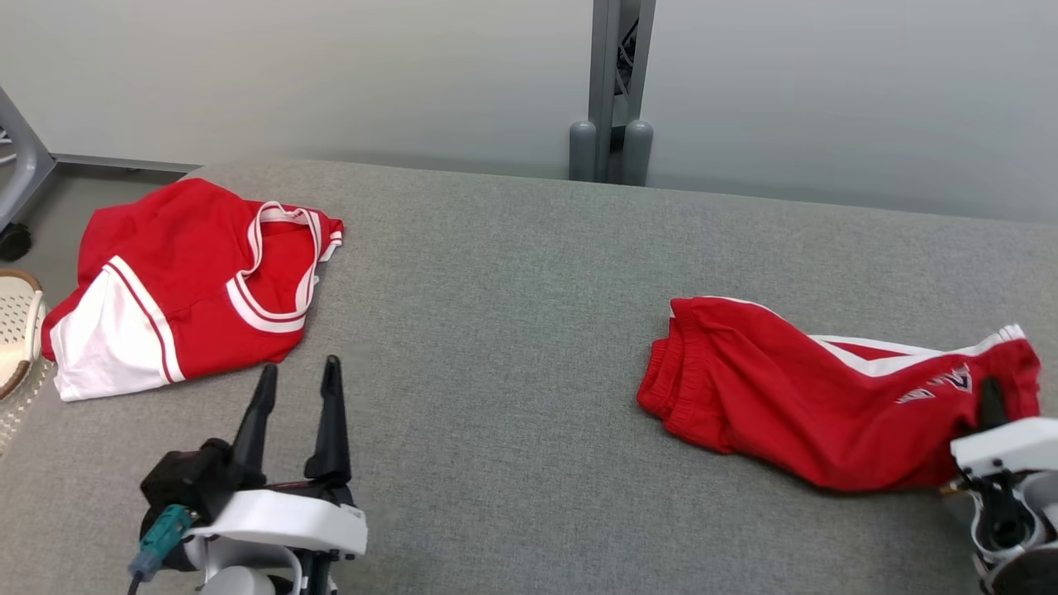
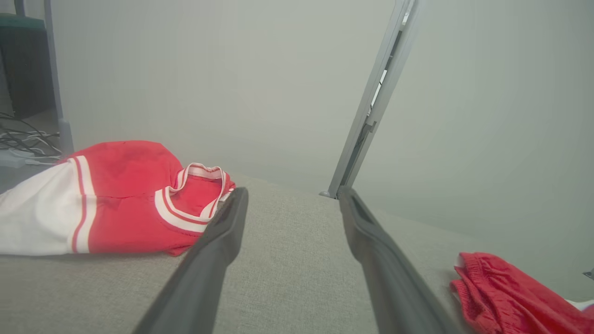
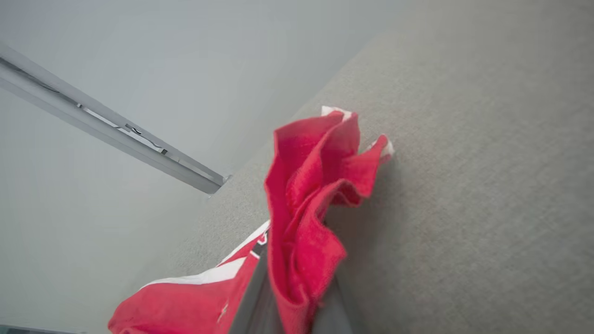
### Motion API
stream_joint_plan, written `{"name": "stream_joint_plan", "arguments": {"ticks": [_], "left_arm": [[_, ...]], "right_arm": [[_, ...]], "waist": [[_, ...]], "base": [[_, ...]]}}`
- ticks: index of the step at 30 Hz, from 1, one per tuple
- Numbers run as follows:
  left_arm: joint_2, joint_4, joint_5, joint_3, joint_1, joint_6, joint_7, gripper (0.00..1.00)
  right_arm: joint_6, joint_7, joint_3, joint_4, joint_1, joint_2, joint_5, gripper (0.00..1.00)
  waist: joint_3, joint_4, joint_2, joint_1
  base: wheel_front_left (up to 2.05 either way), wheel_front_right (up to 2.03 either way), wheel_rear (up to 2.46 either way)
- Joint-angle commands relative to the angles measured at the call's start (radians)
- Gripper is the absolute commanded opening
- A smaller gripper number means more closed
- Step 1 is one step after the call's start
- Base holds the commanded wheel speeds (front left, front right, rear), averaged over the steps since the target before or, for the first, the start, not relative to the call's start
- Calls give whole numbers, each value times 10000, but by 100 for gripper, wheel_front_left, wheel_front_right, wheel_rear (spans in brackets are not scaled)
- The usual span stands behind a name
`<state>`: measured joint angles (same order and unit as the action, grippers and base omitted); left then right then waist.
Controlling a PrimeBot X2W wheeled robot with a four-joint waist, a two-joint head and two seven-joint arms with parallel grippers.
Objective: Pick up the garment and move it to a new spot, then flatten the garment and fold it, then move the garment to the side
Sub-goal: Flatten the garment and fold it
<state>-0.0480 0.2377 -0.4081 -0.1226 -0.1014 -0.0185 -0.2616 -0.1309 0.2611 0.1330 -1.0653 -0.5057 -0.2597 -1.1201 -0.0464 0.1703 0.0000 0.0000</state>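
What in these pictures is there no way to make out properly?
- Right wrist view: fingertips of the right gripper, buried in the bunched red shorts.
- Head view: white lettering on the shorts, too small and creased to read.
- Head view: pale perforated object, cut off by the left edge.
- Left wrist view: the shorts' far end, cut off by the right edge.

1. Straight ahead of the left gripper [image 1: 299,365], past its parted fingers: bare grey woven-fabric tabletop [image 1: 496,330] to the far edge.
2. Ahead-left, just beside the fingertip: folded red-and-white cloth jersey [image 1: 182,281], in the way.
3. Rightward: open tabletop up to the red cloth shorts with white side stripes [image 1: 785,397], pinched in the right gripper [image 1: 989,401].
4. Beyond the far edge: upright grey metal post [image 1: 607,83].
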Motion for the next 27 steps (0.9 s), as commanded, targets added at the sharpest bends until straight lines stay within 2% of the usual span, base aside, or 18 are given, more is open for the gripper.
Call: {"name": "stream_joint_plan", "arguments": {"ticks": [1, 8, 14, 21, 27], "left_arm": [[-45, -63, -34, 149, 129, 31, -43, 100], [-47, -102, -2, 591, 283, 94, -44, 100], [-47, -102, -79, 584, 288, 129, -44, 100], [-44, -77, -122, 636, 171, 92, -44, 100], [-44, -26, -236, 577, 198, 67, -44, 100]], "right_arm": [[3, 53, 42, 339, 84, 65, 42, 0], [3, -184, 373, 1962, 395, 263, 670, 0], [2, -816, 330, 2913, 653, 759, 1346, 0], [2, -1671, -58, 3403, 887, 1517, 2441, 0], [2, -2478, -490, 3654, 1237, 1914, 3223, 0]], "waist": [[33, 46, 0, 0], [94, 342, 0, 0], [20, 680, 0, 0], [-119, 1134, 0, 0], [-249, 1473, 0, 0]], "base": [[0, 0, 0], [0, 0, 0], [0, 0, 0], [0, 0, 0], [0, 0, 0]]}}
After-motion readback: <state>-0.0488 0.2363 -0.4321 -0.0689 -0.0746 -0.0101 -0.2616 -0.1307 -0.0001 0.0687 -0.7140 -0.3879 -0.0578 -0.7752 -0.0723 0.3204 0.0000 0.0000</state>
